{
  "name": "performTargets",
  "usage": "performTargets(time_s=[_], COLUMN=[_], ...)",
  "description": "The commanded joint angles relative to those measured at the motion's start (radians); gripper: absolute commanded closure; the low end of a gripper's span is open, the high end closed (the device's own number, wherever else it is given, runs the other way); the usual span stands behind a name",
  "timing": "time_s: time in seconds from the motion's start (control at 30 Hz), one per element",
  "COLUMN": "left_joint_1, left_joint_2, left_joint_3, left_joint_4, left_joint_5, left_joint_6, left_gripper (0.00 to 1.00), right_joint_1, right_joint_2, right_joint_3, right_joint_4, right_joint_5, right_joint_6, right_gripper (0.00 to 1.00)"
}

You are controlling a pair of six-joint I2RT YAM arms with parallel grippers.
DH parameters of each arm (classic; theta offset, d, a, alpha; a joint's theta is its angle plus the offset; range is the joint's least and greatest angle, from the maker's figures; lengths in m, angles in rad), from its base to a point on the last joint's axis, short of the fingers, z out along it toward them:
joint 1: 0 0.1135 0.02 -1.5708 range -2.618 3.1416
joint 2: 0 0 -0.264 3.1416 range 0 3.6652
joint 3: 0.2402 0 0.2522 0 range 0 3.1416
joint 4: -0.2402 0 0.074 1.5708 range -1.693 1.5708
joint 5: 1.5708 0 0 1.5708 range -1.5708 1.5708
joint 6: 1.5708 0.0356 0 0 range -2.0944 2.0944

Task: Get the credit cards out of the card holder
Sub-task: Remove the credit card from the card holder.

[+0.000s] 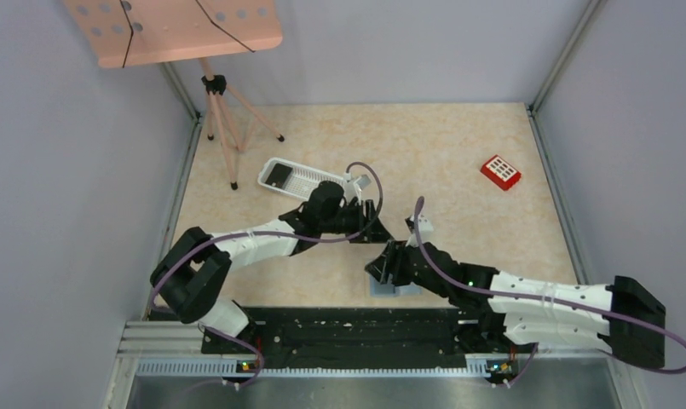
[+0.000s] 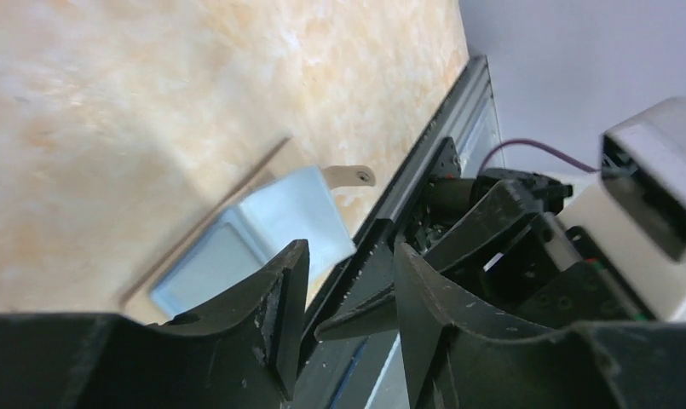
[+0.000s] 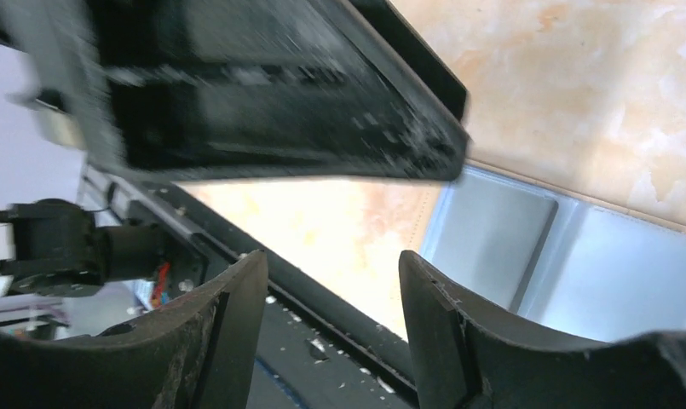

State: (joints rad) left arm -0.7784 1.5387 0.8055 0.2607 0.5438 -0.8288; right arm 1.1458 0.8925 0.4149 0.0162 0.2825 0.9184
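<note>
Lower centre, top view | card holder (image 1: 390, 290) is overhung by nearer right gripper (image 3: 331, 268) | left gripper (image 2: 349, 256) up-frame | both are parted, empty

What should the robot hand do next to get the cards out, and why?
Probably the right gripper should ease down onto the card holder, which lies open and flat just beside it. The right gripper is open and empty. The left gripper, also open and empty, hangs farther off, so the right one seems best placed.
</note>
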Motion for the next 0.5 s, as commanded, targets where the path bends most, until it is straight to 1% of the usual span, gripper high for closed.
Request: performTargets(time_s=[0.0, 0.1, 0.2, 0.3, 0.47], left_joint_1=[0.085, 0.136, 0.160, 0.165, 0.167], left_joint_2=[-0.094, -0.154, -0.208, -0.266, -0.348], left_joint_3=[-0.006, -0.007, -0.015, -0.051, -0.135], left_joint_4=[-0.098, -0.219, -0.331, -0.366, -0.359], left_joint_5=[-0.037, -0.098, -0.162, -0.194, -0.225], left_joint_6=[0.058, 0.119, 0.168, 0.181, 0.165], left_gripper=[0.53, 0.53, 0.53, 0.53, 0.53], right_joint_1=[0.014, 0.016, 0.016, 0.017, 0.027], right_joint_2=[0.122, 0.179, 0.233, 0.287, 0.378], right_joint_3=[0.074, 0.099, 0.119, 0.139, 0.179], right_joint_4=[-0.026, -0.134, -0.204, -0.227, -0.241], right_joint_5=[0.058, 0.126, 0.164, 0.171, 0.188], right_joint_6=[0.018, 0.037, 0.046, 0.044, 0.043], right_gripper=[0.39, 0.32, 0.30, 0.30, 0.30])
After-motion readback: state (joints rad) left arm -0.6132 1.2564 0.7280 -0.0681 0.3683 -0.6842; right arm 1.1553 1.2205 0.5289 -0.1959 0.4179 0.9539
